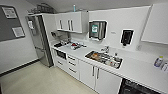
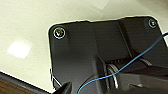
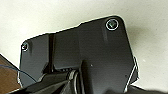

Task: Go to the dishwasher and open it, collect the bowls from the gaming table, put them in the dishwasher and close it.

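I am facing a small kitchen from the head view. A white counter [image 1: 135, 68] is running along the far wall, with a sink [image 1: 104, 59] sunk into it that is holding dishes and clutter. Below the counter's near end, at the lower right edge of the view, a dark opening with what looks like wire rack is showing: that is the dishwasher [image 1: 136, 88], and it is lying just beside the white cabinet doors [image 1: 96, 75]. White wall cupboards [image 1: 71, 22] are hanging above the far end of the counter, a paper towel dispenser [image 1: 97, 30] is sitting on the wall above the sink, and a tall steel fridge [image 1: 41, 40] is standing at the far left. A bottle [image 1: 158, 61] is standing on the counter at the right edge.

My wrist views are looking down at pale floor [image 2: 30, 27] past my own dark plates. I cannot tell how far either claw is open, nor whether it is holding anything.
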